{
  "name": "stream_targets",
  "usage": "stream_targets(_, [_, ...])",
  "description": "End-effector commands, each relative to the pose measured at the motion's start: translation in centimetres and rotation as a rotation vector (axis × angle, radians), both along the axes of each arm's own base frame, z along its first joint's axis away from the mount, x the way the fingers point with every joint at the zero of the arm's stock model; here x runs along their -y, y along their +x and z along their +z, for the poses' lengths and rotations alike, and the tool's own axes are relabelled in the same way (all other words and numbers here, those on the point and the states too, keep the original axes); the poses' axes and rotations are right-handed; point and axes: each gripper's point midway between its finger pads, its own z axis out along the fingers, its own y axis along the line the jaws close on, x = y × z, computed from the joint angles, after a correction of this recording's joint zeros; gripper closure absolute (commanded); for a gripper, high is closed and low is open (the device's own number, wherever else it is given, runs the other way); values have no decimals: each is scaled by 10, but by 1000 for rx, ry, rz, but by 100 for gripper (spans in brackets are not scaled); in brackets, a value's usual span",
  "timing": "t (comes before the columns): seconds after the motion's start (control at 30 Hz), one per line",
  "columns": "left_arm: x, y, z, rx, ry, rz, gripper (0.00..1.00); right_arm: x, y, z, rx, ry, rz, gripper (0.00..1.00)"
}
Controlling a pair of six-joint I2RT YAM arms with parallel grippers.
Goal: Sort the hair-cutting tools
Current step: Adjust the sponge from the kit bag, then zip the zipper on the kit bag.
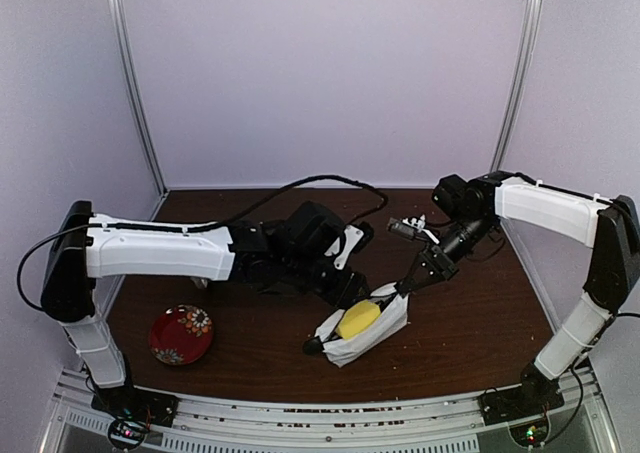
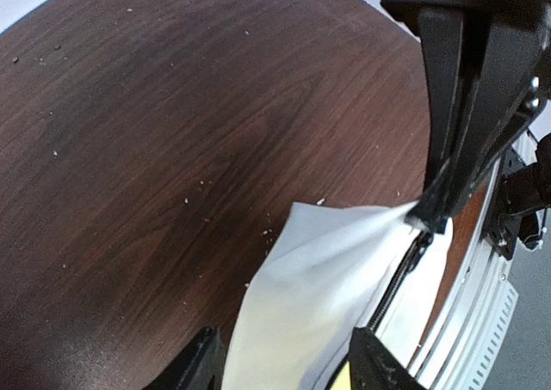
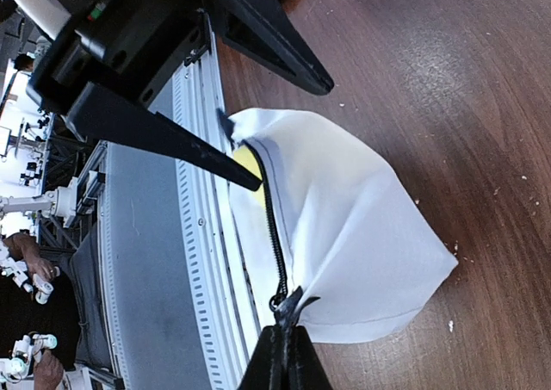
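So that mouth could gape, likely for loading, white pouch (image 3: 362, 235) was pinched by clenched right gripper (image 3: 282, 334); left gripper (image 3: 290, 134) was spread, released.

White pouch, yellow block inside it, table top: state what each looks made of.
The pouch looks like thin matte white fabric: it creases and sags, with a stitched hem by its black zipper. The yellow block looks like matte foam or sponge, its texture too small to confirm. The table looks like dark wood-grain laminate or veneer, with a faint sheen.
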Motion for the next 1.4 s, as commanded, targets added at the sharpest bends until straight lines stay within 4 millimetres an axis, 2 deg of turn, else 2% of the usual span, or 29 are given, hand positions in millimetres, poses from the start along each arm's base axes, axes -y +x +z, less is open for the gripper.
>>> stream_targets(0.0, [-4,5,30,59,-11,11,51,-5,-11,27,-7,97,44,100])
stream_targets(0.1, [-1,-1,49,47,-82,-9,62,-6,-8,28,6,100,36,100])
stream_targets(0.2, [8,-16,61,-2,-184,-61,68,-7,-8,27,3,105,34,100])
stream_targets(0.27, [17,-28,61,-62,-246,-120,78,-7,-7,24,0,103,32,100])
stream_targets(0.43, [36,-48,46,-184,-299,-212,90,-7,-7,21,1,104,26,100])
stream_targets(0.53, [42,-51,41,-217,-321,-230,90,-7,-6,19,9,99,16,100])
stream_targets(0.63, [46,-53,31,-248,-299,-238,85,-7,-6,19,6,101,15,100])
stream_targets(0.9, [42,-37,0,-280,-196,-137,65,-7,-6,17,1,100,13,100])
stream_targets(1.0, [43,-32,1,-267,-208,-138,61,-7,-6,18,-2,103,15,100])
stream_targets(1.17, [50,-23,13,-225,-248,-154,60,-8,-6,18,-5,105,17,100])
stream_targets(1.37, [58,-18,17,-225,-279,-184,66,-8,-6,18,-4,105,17,100])
